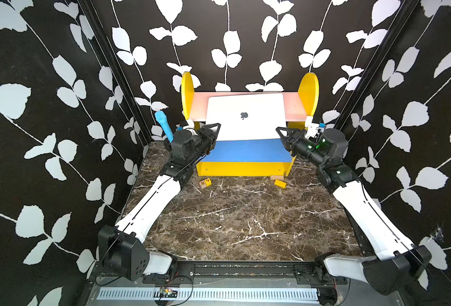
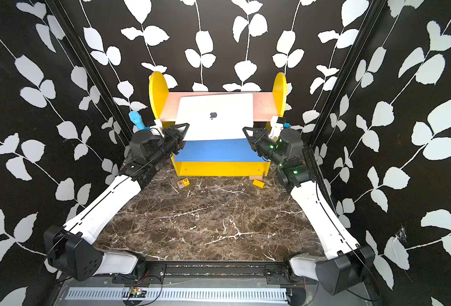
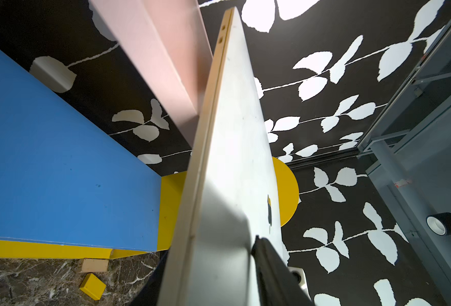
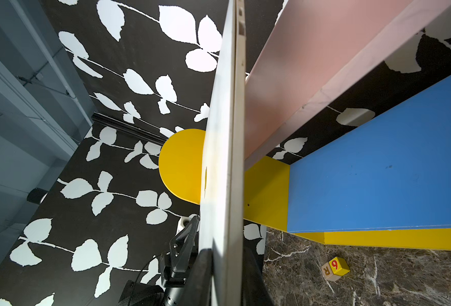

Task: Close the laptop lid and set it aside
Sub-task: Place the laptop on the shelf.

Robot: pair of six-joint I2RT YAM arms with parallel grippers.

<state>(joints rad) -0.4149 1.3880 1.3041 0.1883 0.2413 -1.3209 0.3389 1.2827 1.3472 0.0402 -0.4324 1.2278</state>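
Observation:
The silver-white laptop (image 1: 245, 106) (image 2: 213, 127) has its lid shut, the dark logo facing the top views. It stands on its long edge above the blue shelf (image 1: 245, 151) and leans back on the pink board (image 1: 295, 106). My left gripper (image 1: 216, 129) (image 3: 208, 273) straddles its left edge with its jaws open. One black finger (image 3: 268, 267) stands off the lid and casts a wide shadow on it. My right gripper (image 1: 280, 131) (image 4: 227, 278) is shut on the laptop's right edge (image 4: 219, 132), its fingers pressed against both faces.
The yellow shelf unit (image 1: 242, 168) stands at the back of the marble table (image 1: 245, 225). A lettered cube (image 1: 205, 182), a yellow brick (image 1: 280, 183) and a small wooden block (image 1: 276, 177) lie in front of it. A blue toy (image 1: 164, 124) stands at the back left.

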